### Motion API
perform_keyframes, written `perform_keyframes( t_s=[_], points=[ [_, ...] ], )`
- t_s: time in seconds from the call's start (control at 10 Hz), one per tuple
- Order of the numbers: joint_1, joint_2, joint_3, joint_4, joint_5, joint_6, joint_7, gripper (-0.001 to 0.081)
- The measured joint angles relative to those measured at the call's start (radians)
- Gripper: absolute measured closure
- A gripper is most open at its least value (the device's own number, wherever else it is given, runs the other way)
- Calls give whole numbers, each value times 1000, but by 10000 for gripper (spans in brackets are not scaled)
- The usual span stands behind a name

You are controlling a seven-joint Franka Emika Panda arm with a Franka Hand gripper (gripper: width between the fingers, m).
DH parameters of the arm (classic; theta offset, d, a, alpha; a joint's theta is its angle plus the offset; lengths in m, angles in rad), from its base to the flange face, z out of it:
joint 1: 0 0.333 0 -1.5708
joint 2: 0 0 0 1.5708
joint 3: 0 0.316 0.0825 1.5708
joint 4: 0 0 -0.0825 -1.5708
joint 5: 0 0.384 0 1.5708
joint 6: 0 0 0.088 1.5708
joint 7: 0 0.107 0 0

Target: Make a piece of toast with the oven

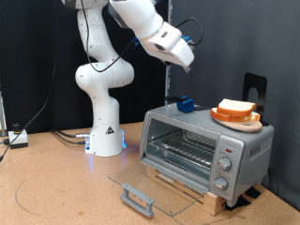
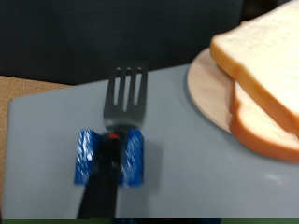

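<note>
Hanging up high, the claw sits above the fork on the oven top; can't tell if it's open, nothing seen betw. fingers. Toast lies on the beige plate, right end. Oven door is down. Bread looks light, soft, crushable; I'd lift from underneath.

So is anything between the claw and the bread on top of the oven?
Nothing visible blocks it. The claw hangs in open air above the oven; the bread slices lie uncovered on the beige plate, with the fork lying beside the plate.
</note>
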Motion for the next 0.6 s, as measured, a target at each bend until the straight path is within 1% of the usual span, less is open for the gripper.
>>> perform_keyframes(
  t_s=[0.1, 0.2, 0.4, 0.5, 0.6],
  points=[
    [1, -24, 33, -13, 4, 7, 24, -3],
    [0, -50, 53, -33, 5, 26, 42, -3],
    [1, -48, 54, -35, -4, 4, 21, -3],
    [3, -51, 59, -42, -5, -19, 7, -3],
    [4, -59, 72, -58, -6, -17, 5, -3]
  ],
)
